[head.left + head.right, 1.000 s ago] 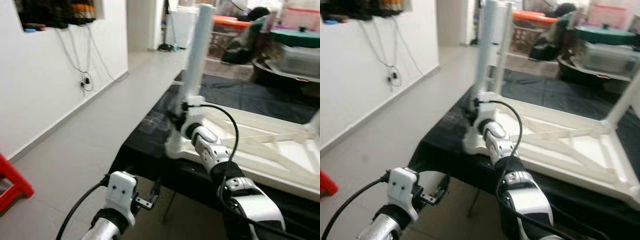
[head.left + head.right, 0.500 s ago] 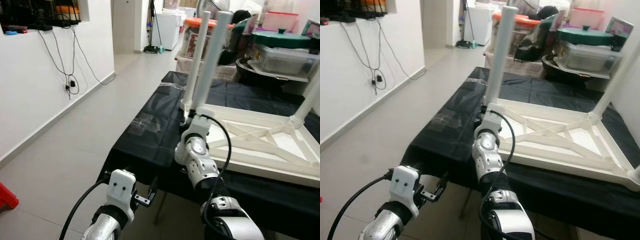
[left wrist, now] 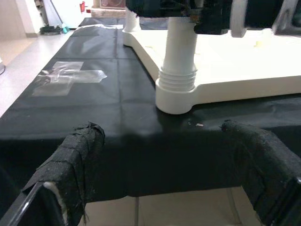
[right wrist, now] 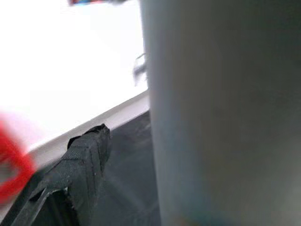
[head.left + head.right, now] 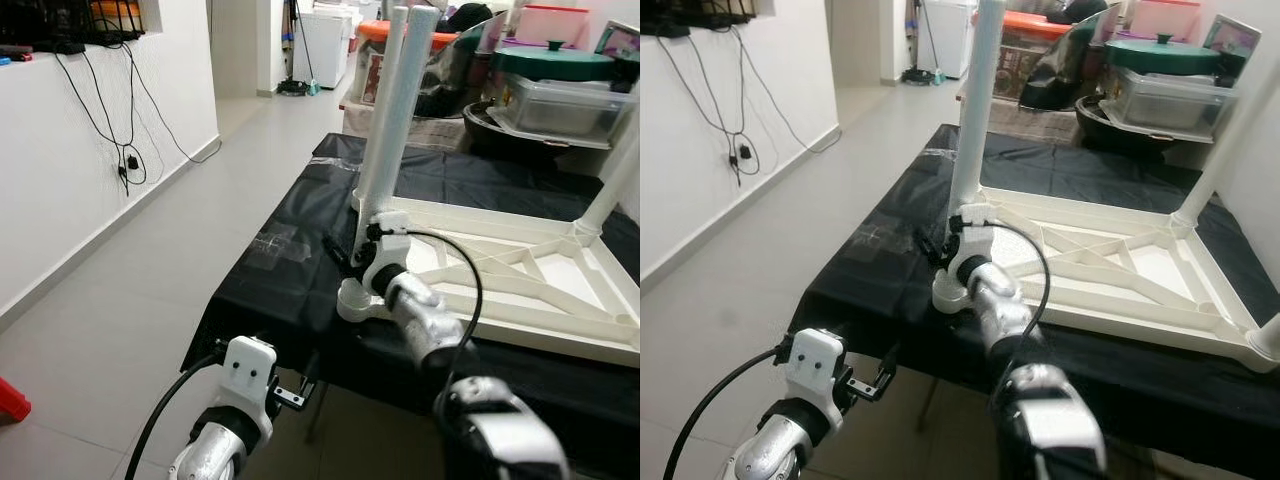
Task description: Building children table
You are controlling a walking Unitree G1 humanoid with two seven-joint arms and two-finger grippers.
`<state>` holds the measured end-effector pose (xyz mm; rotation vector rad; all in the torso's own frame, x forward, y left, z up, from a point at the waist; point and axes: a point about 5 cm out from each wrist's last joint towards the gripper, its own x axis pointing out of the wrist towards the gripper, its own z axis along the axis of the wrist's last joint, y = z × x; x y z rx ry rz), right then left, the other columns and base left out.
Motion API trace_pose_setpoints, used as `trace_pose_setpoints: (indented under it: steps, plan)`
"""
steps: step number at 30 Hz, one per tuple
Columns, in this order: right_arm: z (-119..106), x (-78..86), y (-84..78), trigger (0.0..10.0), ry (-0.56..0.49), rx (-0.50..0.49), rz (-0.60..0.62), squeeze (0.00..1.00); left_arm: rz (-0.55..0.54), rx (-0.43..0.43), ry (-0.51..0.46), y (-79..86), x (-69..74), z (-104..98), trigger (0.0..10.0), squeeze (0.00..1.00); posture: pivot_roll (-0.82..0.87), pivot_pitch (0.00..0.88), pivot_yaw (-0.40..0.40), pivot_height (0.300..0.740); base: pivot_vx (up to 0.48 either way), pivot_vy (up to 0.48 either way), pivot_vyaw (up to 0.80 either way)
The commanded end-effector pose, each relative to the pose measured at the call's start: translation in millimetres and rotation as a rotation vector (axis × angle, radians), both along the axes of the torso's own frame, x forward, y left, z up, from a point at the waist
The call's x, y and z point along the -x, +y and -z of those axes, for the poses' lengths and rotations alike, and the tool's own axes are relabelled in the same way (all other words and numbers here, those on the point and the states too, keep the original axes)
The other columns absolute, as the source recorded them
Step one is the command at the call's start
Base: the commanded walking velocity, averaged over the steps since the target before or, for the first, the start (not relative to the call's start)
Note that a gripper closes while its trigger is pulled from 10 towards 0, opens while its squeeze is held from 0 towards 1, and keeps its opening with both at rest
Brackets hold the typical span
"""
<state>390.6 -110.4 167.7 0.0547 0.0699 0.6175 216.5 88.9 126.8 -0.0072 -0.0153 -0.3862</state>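
On a desk (image 5: 280,290) draped in black cloth, a white plastic children's table (image 5: 520,285) lies upside down, its ribbed underside facing up. At the near left corner, 1 white tube leg (image 5: 392,120) stands upright in its round threaded socket (image 3: 176,89). Another leg (image 5: 1215,165) rises at the far right corner, and a leg base (image 5: 1265,335) shows at the near right edge; whether a 4th is fitted cannot be told. So the build looks well under way, perhaps nearly finished apart from tightening and turning it over.

The right hand (image 5: 352,262) is at the foot of the near left leg, fingers on either side of it, open and not yet gripping. The left hand (image 3: 169,174) hangs open and empty at the desk's front edge.
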Motion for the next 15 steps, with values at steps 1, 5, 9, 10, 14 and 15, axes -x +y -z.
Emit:
trace_pose_setpoints:
  steps: [1, 5, 9, 10, 14, 15]
  plan:
    - [3, 3.4, 13.6, 10.0, 0.035, 0.042, -0.146, 0.0, 0.01, -0.009, 0.005, -2.7, -0.3, 2, 10.0, 0.0, 0.08, 0.0, -0.084, 0.74, 0.0, 0.0, 0.0]
    - [-2, 6.5, 26.0, 10.0, 0.044, 0.065, -0.33, 0.0, 0.009, -0.008, 0.0, -2.8, 0.3, 2, 10.0, 0.0, 0.08, 0.0, -0.08, 0.74, 0.0, 0.0, 0.0]
    - [-3, 7.5, 34.0, 10.0, 0.055, 0.082, -0.392, 0.0, 0.009, -0.006, -0.002, -2.9, 1.2, 1, 10.0, 0.0, 0.1, 0.0, -0.089, 0.74, 0.0, 0.0, 0.0]
    - [-3, 7.5, 34.0, 10.0, 0.055, 0.082, -0.392, 0.0, 0.009, -0.006, -0.002, -2.9, 1.2, 1, 10.0, 0.0, 0.1, 0.0, -0.089, 0.74, 0.0, 0.0, 0.0]
    - [1, 8.4, 42.8, 9.8, 0.075, 0.135, -0.419, 0.0, 0.005, -0.005, -0.003, -2.6, 3.3, 0, 10.0, 0.0, 0.1, 0.0, -0.092, 0.74, 0.0, 0.0, 0.0]
    - [1, 8.4, 42.8, 9.8, 0.075, 0.135, -0.419, 0.0, 0.005, -0.005, -0.003, -2.6, 3.3, 0, 10.0, 0.0, 0.1, 0.0, -0.092, 0.74, 0.0, 0.0, 0.0]
